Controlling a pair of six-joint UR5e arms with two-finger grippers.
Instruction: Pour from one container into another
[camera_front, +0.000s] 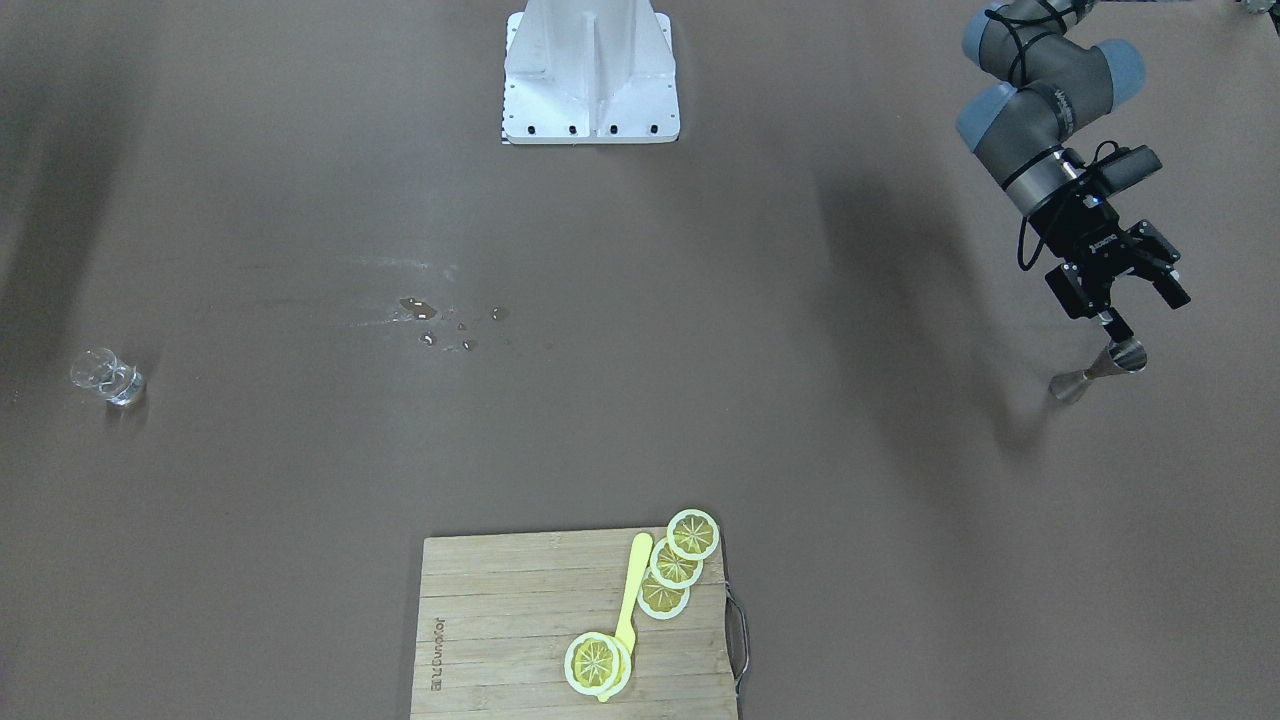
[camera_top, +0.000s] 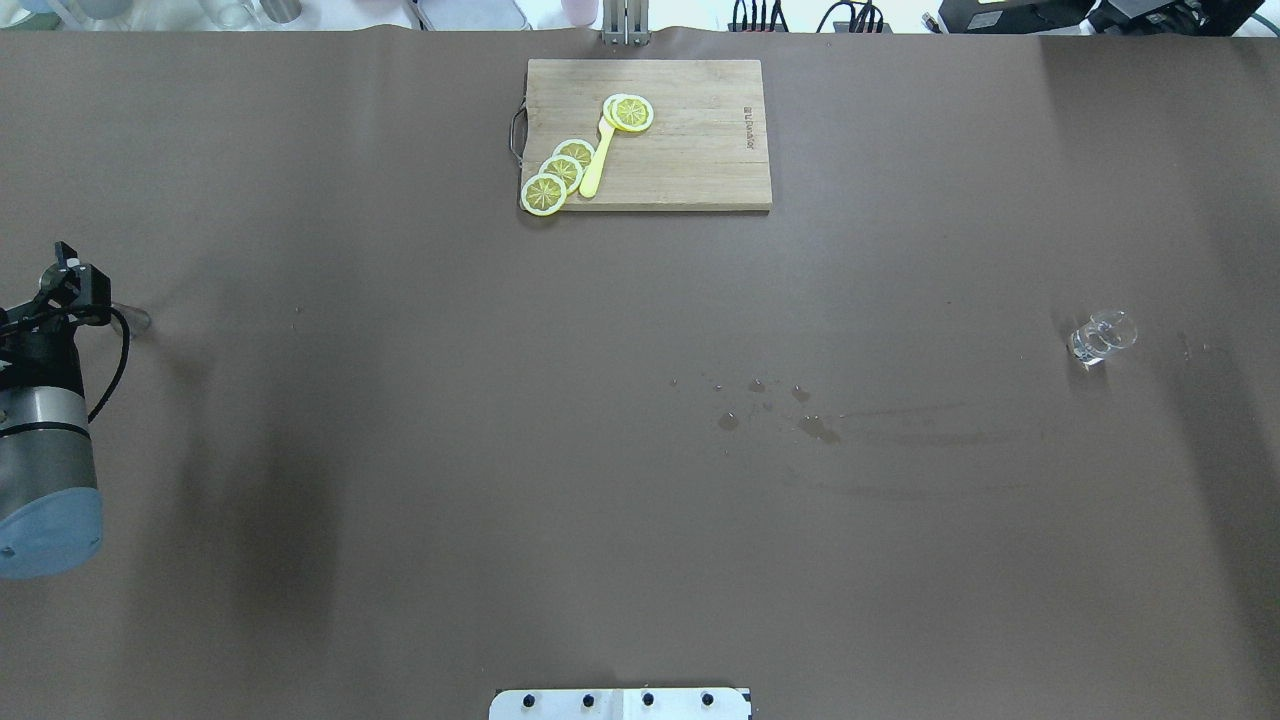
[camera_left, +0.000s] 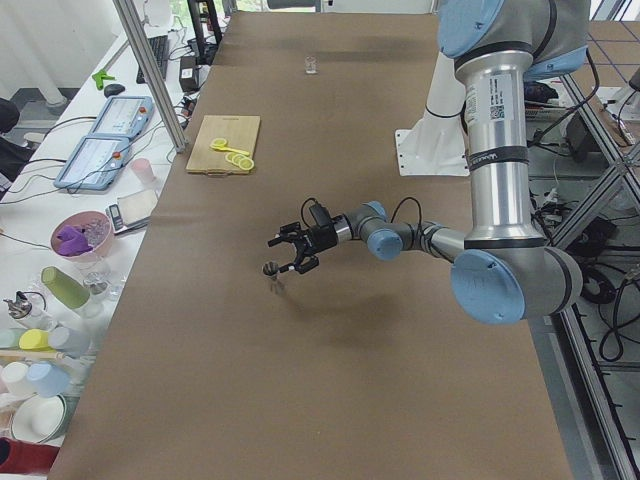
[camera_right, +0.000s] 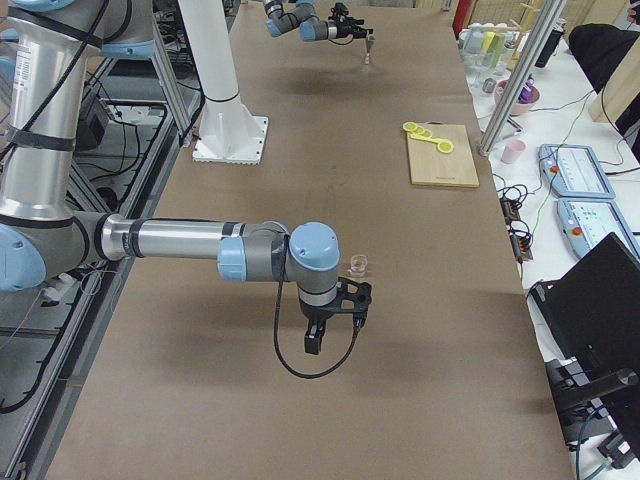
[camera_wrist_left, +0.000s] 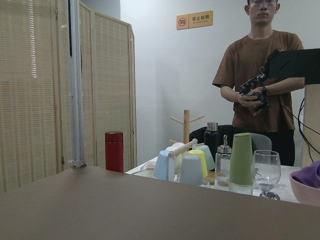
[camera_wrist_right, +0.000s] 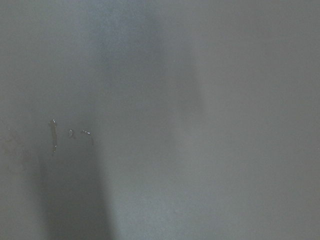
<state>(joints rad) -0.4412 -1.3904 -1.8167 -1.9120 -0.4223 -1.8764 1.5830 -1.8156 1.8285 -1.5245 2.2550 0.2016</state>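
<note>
The small clear glass cup with a pouring lip (camera_front: 108, 378) stands alone at one far end of the brown worktop (camera_front: 640, 440). The small silvery metal jigger shaped like an hourglass (camera_front: 1098, 372) stands at the other far end. They are well apart.

The left pincer (camera_front: 1122, 300) hangs just over the jigger with its jaws spread wide and nothing in them. One finger looks very close to the jigger's top rim, and I cannot tell if it touches. The right pincer (camera_right: 345, 298) is near the glass cup. It shows only in the side view, so I cannot tell if it is spread or clenched.

Here is what could go wrong:
- The jigger is thin in the middle and has a small foot. A bump from a finger could knock it over.
- If the jaws close off to one side, the jigger could pop out and roll away.
- The glass cup is smooth. It could slip if held too loosely.
- The jigger's mouth is small. Tipping the cup too fast, or not right over it, would spill.

Some wet drops (camera_front: 440, 325) lie on the worktop between the two things.
</note>
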